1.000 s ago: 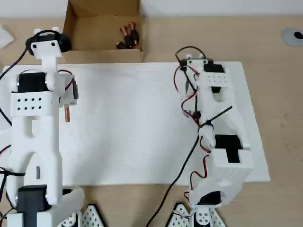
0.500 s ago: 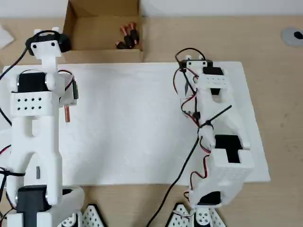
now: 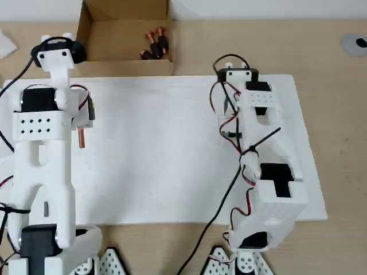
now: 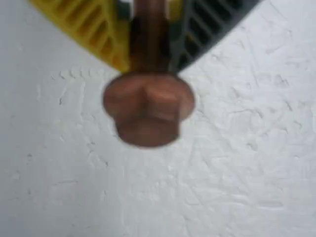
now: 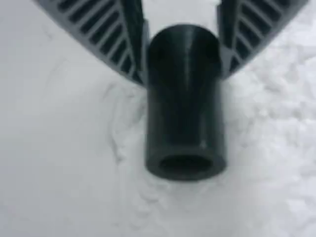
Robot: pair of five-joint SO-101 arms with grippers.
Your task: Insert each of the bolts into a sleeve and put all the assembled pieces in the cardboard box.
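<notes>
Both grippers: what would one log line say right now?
left gripper shut on bolt | right gripper shut on sleeve | cardboard box holds assembled pieces

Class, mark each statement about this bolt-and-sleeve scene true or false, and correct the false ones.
1. The left gripper holds a copper bolt. True.
2. The right gripper is empty. False: it holds a black sleeve.
3. The cardboard box is empty. False: assembled pieces lie in it.
4. The copper bolt and black sleeve are not yet joined. True.
</notes>
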